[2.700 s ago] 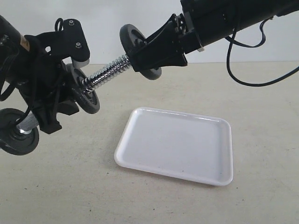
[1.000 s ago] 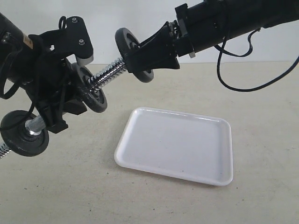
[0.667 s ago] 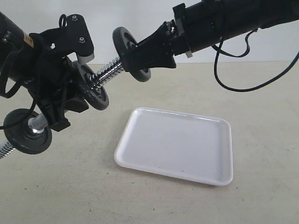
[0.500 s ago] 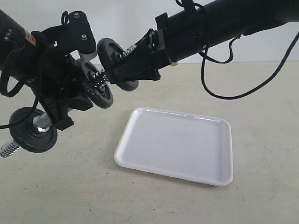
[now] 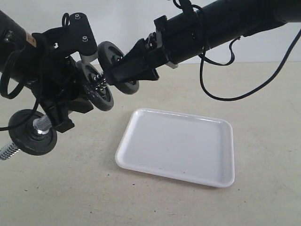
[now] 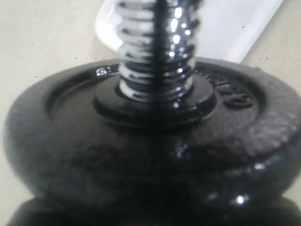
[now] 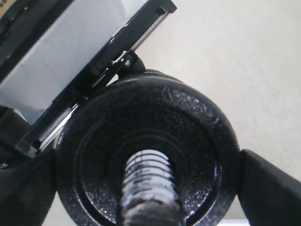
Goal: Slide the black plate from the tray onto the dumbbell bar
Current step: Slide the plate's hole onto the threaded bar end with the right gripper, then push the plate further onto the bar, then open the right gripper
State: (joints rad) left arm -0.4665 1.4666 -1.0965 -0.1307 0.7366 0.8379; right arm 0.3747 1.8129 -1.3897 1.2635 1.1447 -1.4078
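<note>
Beige tabletop (image 5: 70, 197) carries the tray (image 5: 178, 146). Left of the tray and raised off the tabletop, the left pincer (image 5: 68, 96) is clamped on the dumbbell bar (image 5: 8, 151), which slopes upward toward the tray side. Beyond the tray's far-left corner, the right arm extends high and leftward. The right pincer (image 5: 120, 70) is closed across the rim of the black plate (image 5: 107, 51). The plate sits threaded on the bar's upper end, near the inner disc (image 5: 96, 92).

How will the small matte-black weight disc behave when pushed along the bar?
Probably heavy for its size: the small matte-black weight disc looks like cast metal. It may snag on the coarse threads of the chrome dumbbell bar rather than glide. Its pebbled surface should resist slipping in the right hand.
</note>
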